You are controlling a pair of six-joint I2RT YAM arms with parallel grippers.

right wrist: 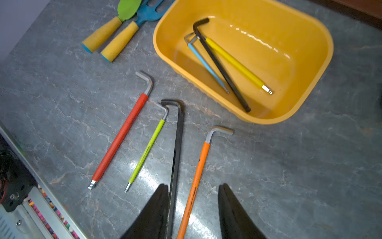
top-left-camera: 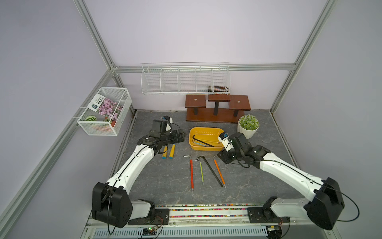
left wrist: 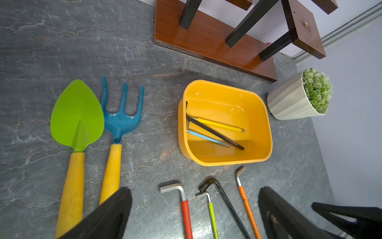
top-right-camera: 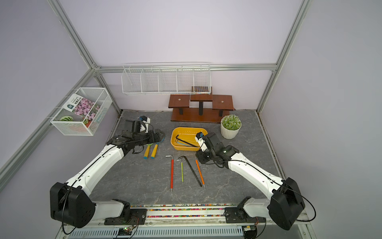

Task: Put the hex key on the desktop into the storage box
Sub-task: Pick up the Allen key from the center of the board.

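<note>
Several hex keys lie side by side on the dark grey desktop (top-left-camera: 161, 175): red (top-left-camera: 191, 173), green (top-left-camera: 201, 172), black (top-left-camera: 210, 170) and orange (top-left-camera: 219, 171). The yellow storage box (top-left-camera: 206, 128) stands just behind them and holds a black, a blue and a yellow key (right wrist: 235, 62). My right gripper (right wrist: 193, 186) hovers part open well above the desktop, with the orange key's (right wrist: 198, 173) shaft showing between its fingers and the black key (right wrist: 175, 157) running along one finger. My left gripper (left wrist: 196, 189) is open and empty, left of the box.
A green trowel (left wrist: 77, 118) and a blue fork (left wrist: 122, 115) with yellow handles lie under the left arm. A potted plant (top-left-camera: 248, 125) and a wooden stand (top-left-camera: 217, 109) sit behind the box. White wire baskets (top-left-camera: 186, 80) hang on the walls.
</note>
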